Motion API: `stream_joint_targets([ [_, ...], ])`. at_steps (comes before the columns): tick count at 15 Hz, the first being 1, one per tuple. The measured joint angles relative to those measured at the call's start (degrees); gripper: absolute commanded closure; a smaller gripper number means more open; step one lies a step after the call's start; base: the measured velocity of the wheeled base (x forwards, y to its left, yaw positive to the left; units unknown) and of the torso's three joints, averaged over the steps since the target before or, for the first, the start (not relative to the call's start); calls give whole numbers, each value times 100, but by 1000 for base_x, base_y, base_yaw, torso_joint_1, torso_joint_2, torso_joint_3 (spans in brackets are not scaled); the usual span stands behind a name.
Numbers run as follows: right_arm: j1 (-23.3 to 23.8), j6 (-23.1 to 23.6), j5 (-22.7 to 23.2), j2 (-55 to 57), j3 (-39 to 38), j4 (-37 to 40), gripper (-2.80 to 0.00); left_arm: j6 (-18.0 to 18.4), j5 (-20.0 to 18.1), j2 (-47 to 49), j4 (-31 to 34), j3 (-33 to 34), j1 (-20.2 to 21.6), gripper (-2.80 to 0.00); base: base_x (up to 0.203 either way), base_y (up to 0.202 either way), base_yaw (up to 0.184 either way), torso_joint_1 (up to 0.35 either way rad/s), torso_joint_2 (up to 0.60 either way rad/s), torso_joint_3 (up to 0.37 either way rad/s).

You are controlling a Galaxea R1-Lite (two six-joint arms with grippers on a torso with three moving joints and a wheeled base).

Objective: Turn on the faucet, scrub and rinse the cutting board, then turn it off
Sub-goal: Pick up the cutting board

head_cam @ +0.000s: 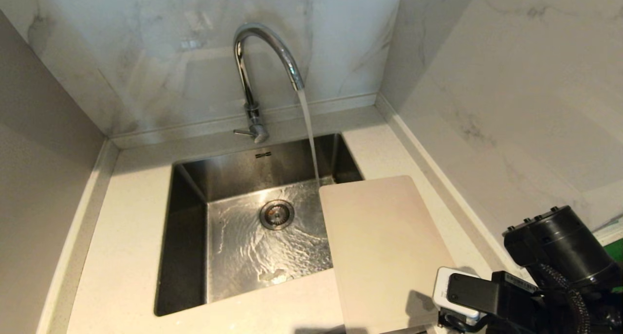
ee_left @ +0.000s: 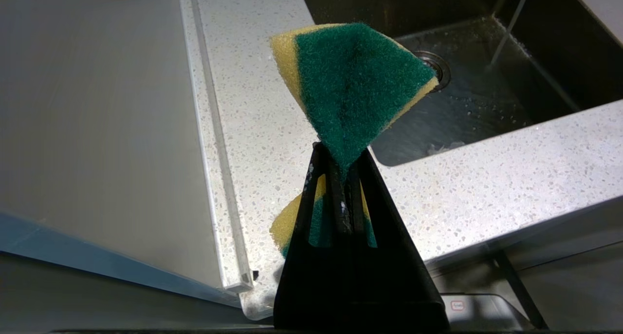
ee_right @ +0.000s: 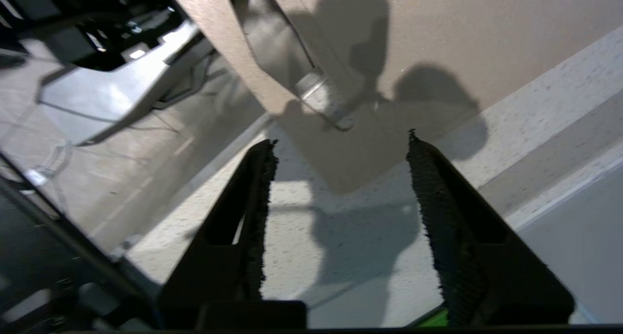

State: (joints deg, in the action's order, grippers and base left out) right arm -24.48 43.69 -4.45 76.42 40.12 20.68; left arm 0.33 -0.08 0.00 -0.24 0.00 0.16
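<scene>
Water runs from the faucet (head_cam: 265, 56); I'd lower my released right end effector (ee_right: 338, 173) squarely over the cutting board (head_cam: 384, 246) edge while the left end effector (ee_left: 340, 173) grasps the sponge (ee_left: 353, 85).

Head view evenly lit, soft daylight tone, sharp throughout. Glare streaks on chrome faucet (head_cam: 253, 71); bright ripples glint on wet floor of sink (head_cam: 187, 236). Marble wall (head_cam: 160, 56) carries faint pale reflection. Short shadow under right arm falls on cutting board (head_cam: 384, 246). Left wrist view crisp on sponge (ee_left: 353, 88), panel beside it slightly smeared. Right wrist view dimmer, motion-blurred (upper part worst); hard twin shadows cast on board and countertop (ee_right: 302, 256), light from above.
</scene>
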Motion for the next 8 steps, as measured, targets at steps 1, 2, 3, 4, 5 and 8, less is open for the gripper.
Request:
stream_joint_targets([
  [1, -5, 131, -54, 96, -107, -256, -280, -2, -1, 0, 0, 0, 0, 0, 0, 0, 0, 0, 0, 0],
  [2, -8, 242, -68, 183, -205, -539, -280, -2, 3, 0, 0, 0, 0, 0, 0, 0, 0, 0, 0, 0],
  [3, -8, 398, -81, 296, -349, -928, -280, -2, -1, 0, 2, 0, 0, 0, 0, 0, 0, 0, 0, 0],
  [4, -11, 614, -87, 405, -496, -1330, -280, -2, -3, 0, 0, 0, 0, 0, 0, 0, 0, 0, 0, 0],
  [5, -11, 791, -92, 464, -576, -1533, -280, -2, -1, 0, 0, 0, 0, 0, 0, 0, 0, 0, 0, 0],
  [8, -11, 1004, -95, 607, -638, -1609, -280, -9, 3, 0, 0, 0, 0, 0, 0, 0, 0, 0, 0, 0],
])
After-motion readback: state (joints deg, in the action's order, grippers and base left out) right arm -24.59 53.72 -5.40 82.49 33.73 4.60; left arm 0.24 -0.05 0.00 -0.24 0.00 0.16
